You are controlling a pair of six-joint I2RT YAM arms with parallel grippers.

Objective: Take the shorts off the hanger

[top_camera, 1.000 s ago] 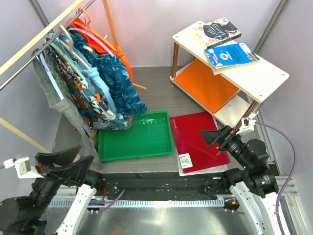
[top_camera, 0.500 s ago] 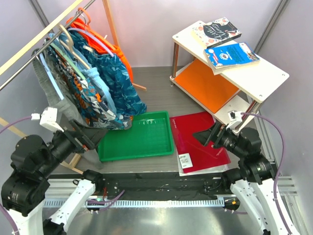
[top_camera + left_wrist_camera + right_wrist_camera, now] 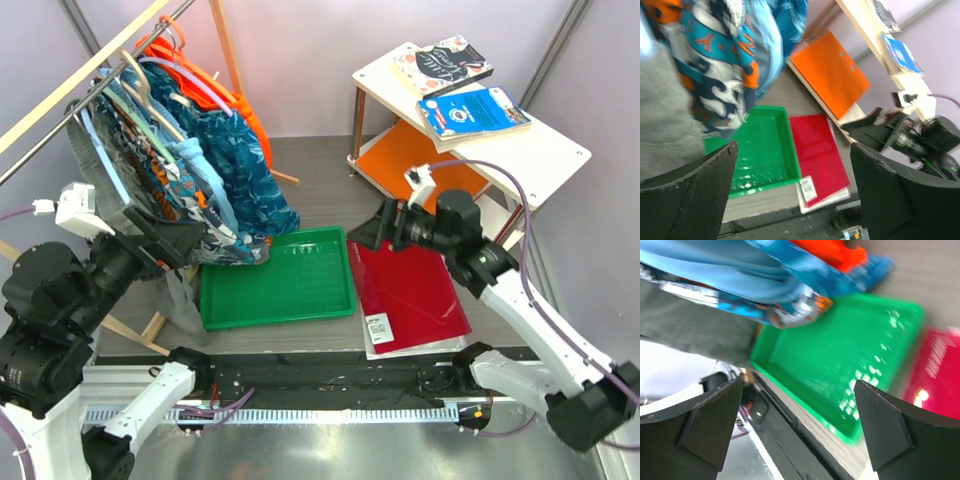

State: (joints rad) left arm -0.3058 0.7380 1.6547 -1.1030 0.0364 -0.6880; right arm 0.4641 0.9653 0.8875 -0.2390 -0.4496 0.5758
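Several shorts hang on hangers (image 3: 150, 96) from a rail at the upper left. The grey shorts (image 3: 95, 175) are nearest me, and the floral print shorts (image 3: 205, 215) hang just behind them. My left gripper (image 3: 168, 240) is open, raised right beside the lower part of the grey shorts (image 3: 662, 120) and the floral shorts (image 3: 715, 65), with nothing between its fingers (image 3: 695, 195). My right gripper (image 3: 372, 232) is open above the red folder's far edge, pointing left toward the hanging shorts (image 3: 765, 285). It holds nothing.
A green tray (image 3: 275, 280) lies on the table below the shorts. A red folder (image 3: 410, 285) lies to its right. A white shelf unit (image 3: 520, 150) with books and an orange panel (image 3: 420, 175) stands at the back right. The wooden rack legs (image 3: 50, 275) stand at the left.
My left arm has risen and swung in toward the hanging shorts. My right arm has lifted and reached left and forward, from the red folder's right side to its far edge.
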